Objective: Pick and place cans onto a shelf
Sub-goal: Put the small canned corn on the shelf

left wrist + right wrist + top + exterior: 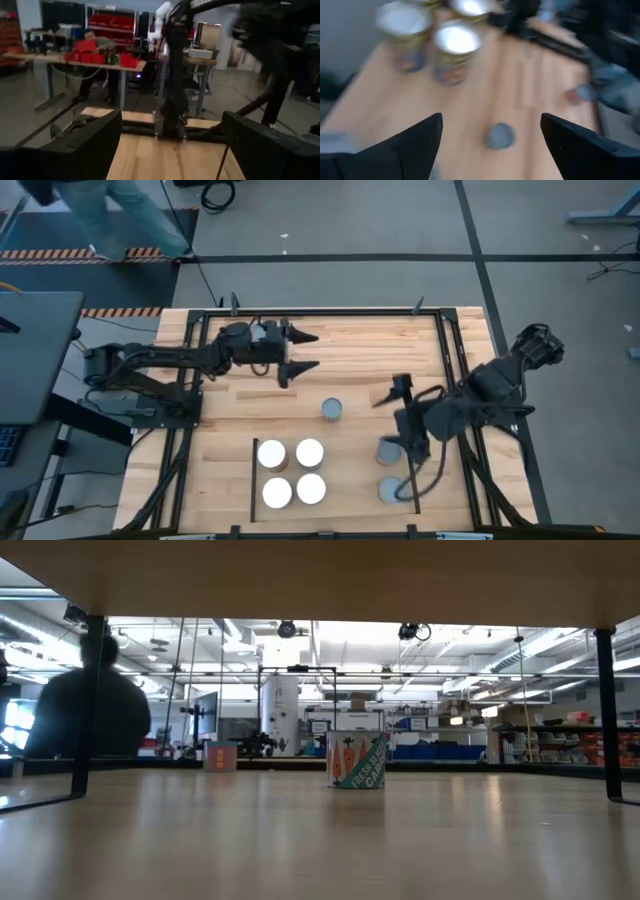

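Here we see the right gripper (pixel 490 131) with its fingers spread wide and empty, a grey-topped can (pixel 499 135) between and just beyond them, white-topped cans (pixel 455 40) farther ahead on the shelf (pixel 255 480), presumably lining up a pick, while the left gripper (pixel 305 352) moves, open, over the counter (pixel 350 350).

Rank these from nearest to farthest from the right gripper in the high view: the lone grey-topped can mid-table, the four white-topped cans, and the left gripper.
From the right gripper:
1. The lone grey-topped can, mid-table, just to its left.
2. The four white-topped cans, clustered at the table's front on the shelf.
3. The left gripper, toward the table's back left.
Items 2 and 3 are close to call.
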Controlling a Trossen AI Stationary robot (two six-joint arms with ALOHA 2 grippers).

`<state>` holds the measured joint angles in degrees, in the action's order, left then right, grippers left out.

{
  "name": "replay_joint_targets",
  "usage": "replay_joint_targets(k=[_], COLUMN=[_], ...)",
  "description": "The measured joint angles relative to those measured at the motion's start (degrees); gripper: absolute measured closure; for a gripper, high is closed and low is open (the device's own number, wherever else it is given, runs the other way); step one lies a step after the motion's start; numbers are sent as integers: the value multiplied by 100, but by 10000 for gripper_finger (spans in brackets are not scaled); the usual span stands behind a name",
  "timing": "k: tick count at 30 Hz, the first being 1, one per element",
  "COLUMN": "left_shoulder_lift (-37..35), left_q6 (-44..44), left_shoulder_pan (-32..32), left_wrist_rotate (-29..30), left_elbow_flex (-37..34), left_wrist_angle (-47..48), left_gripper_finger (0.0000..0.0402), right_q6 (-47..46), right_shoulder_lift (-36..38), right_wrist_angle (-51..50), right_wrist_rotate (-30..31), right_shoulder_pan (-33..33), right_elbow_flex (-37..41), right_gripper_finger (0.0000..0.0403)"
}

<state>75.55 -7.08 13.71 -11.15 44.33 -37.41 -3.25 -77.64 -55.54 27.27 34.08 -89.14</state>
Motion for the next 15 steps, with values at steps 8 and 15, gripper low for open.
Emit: replay_joint_targets(k=[8,15], left_shoulder_lift=[-1928,-2398], left_q6=[605,294], left_shoulder_pan=[723,905], left_wrist_rotate=[1348,2058], left_elbow_flex=[9,-435], left_wrist_angle=[3371,5349], left_gripper_finger=[51,51], right_q6=[147,889], right_shoulder_lift=[36,41], right_wrist_angle=[488,1126], right_wrist_rotate=[1087,932], right_shoulder_pan=[-725,-1416], right_elbow_flex=[305,358], right_gripper_finger=[57,57])
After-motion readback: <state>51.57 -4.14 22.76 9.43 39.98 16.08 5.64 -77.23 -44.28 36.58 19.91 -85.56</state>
